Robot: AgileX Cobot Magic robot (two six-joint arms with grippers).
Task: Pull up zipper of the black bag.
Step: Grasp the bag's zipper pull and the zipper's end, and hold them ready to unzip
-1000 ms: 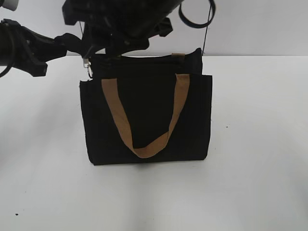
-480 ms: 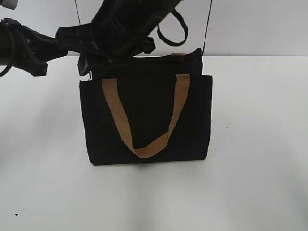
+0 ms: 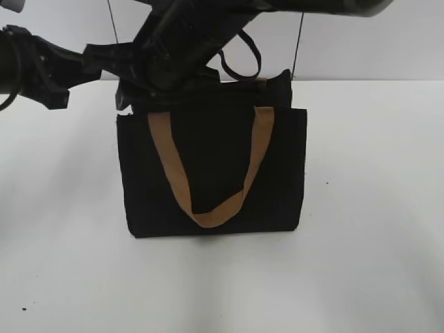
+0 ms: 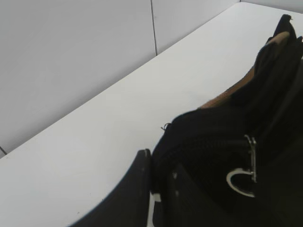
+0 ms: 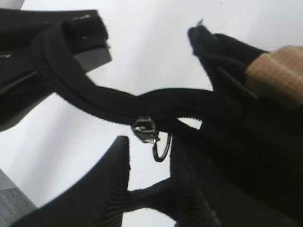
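Note:
The black bag (image 3: 208, 173) stands upright on the white table, its tan handle (image 3: 173, 173) hanging down the front. My left gripper (image 4: 158, 189) is shut on the bag's black fabric at the top left corner. The zipper, a small silver slider with a ring (image 5: 144, 128), sits on the zip line near that end and also shows in the left wrist view (image 4: 247, 163). My right gripper (image 5: 149, 146) is open, with the ring hanging between its fingertips, apart from both. In the exterior view the right gripper (image 3: 139, 90) covers the corner and hides the zipper.
The white table (image 3: 361, 236) spreads in front of and beside the bag. A pale wall (image 3: 374, 41) rises right behind it. Both arms crowd the bag's top left corner, and the right arm crosses over the bag's top.
My right arm has come down and left onto the bag's top left corner. The zipper ring seen there a second ago is now hidden by it. The left arm has stayed put.

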